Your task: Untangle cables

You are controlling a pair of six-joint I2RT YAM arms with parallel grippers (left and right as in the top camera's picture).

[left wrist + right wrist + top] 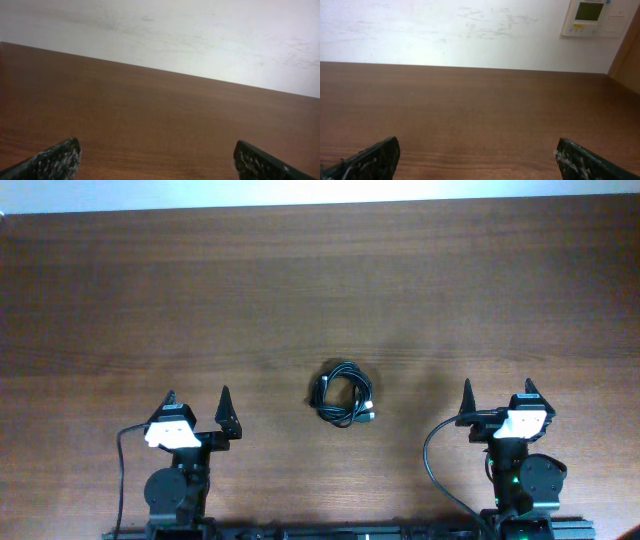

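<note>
Cables [344, 394] lie on the bench [300, 280] as one small knotted coil, near the middle, between my two arms and slightly ahead of them. My left fingers [226, 412] are spread wide and hold nothing. My right fingers [467, 406] are likewise spread wide and hold nothing. Both pairs are well apart from the coil. Each wrist view shows bench surface between the tips and a pale wall [200, 35] beyond.

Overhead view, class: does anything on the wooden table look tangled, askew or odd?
Yes: the thin black cables lie bunched in one small knotted coil near the picture's centre, not as separate cords. Nothing else stands out.
</note>
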